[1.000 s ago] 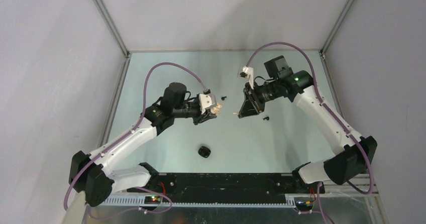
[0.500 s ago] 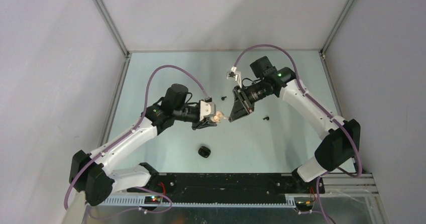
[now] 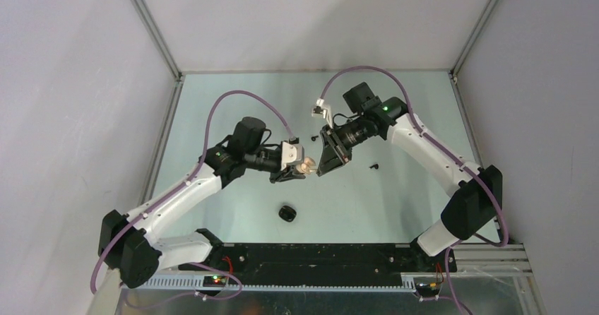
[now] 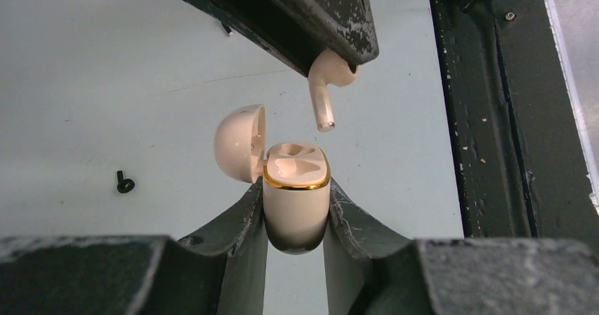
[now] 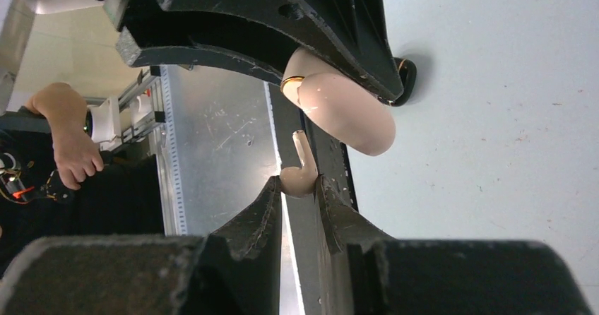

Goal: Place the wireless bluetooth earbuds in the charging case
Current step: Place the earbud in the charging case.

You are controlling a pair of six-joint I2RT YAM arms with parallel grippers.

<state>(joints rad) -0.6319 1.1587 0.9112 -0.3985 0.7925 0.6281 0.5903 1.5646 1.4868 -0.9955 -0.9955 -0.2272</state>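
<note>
Ideally the right tool [image 5: 298,182], pinching a cream earbud [image 4: 323,96], needed its stem squared over the open charging case [image 4: 297,209] clamped by the left tool [image 4: 295,188].

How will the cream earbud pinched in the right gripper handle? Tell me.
Likely slippery: the cream earbud looks glossy and rounded, and the right gripper pinches only its bulb, so it could twist. Probably light and stiff: its stem points unbent toward the open case.

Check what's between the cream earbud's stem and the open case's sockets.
Nothing: left wrist view shows a bare gap between the cream earbud and the open case, only tabletop behind.
</note>
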